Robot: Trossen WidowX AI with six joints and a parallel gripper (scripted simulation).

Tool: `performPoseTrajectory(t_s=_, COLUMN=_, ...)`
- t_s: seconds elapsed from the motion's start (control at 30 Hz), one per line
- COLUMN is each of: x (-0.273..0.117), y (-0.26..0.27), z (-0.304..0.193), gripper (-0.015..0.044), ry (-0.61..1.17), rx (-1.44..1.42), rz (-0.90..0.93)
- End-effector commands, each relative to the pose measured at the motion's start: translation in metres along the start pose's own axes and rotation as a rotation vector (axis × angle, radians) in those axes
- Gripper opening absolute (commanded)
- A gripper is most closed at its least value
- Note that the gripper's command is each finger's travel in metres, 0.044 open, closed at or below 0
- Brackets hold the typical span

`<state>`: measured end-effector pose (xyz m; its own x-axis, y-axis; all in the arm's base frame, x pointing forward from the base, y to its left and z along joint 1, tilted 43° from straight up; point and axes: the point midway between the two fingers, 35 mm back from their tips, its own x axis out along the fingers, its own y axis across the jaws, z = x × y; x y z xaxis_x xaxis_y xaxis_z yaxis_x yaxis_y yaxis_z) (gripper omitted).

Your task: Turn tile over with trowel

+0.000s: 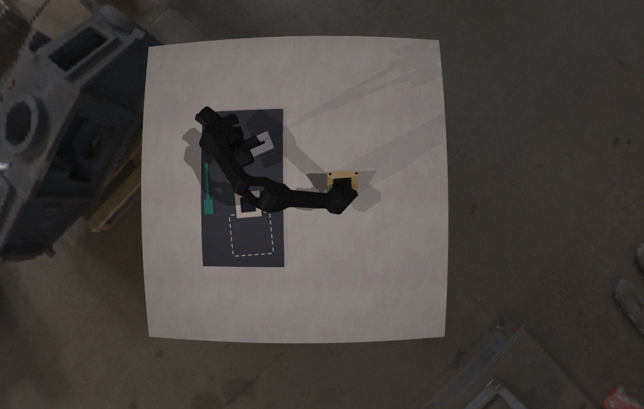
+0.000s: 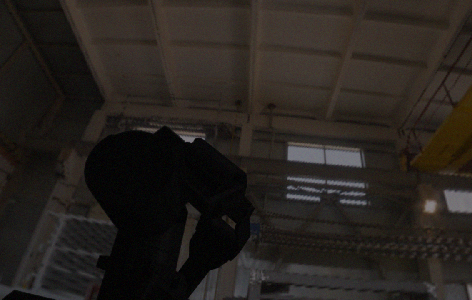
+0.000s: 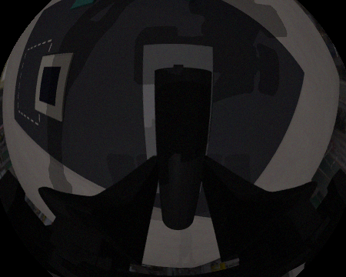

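The trowel [image 1: 266, 147] [image 3: 148, 101], a grey rectangular blade with a thick black handle, is at the upper part of the dark mat [image 1: 217, 243] [image 3: 104, 135]. My gripper [image 3: 179, 161] is shut on the trowel's handle, one finger on each side. Whether the blade touches the mat is unclear. The tile [image 1: 240, 211] [image 3: 65, 82] is a cream square with a dark square mark facing up. It lies at the upper edge of the dashed outline [image 1: 234, 255], mostly outside it; the arm hides part of it in the top view.
A teal long-handled tool [image 1: 208, 206] [image 3: 82, 3] lies near the mat's left edge. The arm [image 1: 308, 199] [image 2: 136, 208] reaches over the tile from its base on a yellow plate [image 1: 330, 179], right of the mat. The pale table [image 1: 344, 284] surrounds the mat.
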<state>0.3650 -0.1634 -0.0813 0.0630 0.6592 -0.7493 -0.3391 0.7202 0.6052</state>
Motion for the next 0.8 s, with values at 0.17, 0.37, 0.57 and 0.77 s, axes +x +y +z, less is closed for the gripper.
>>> performPoseTrajectory(t_s=0.17, x=0.0010, y=0.0001, z=0.0005, gripper=0.0130, ry=-0.001, rx=0.001, rz=0.001)
performPoseTrajectory(t_s=0.37, x=0.0010, y=0.0001, z=0.0005, gripper=0.0130, ry=-0.001, rx=0.001, rz=0.001)
performPoseTrajectory(t_s=0.57, x=0.0009, y=0.0001, z=0.0005, gripper=0.0130, ry=-0.001, rx=0.102, rz=0.001)
performPoseTrajectory(t_s=0.77, x=0.0009, y=0.0001, z=0.0005, gripper=0.0130, ry=-0.001, rx=0.278, rz=0.001)
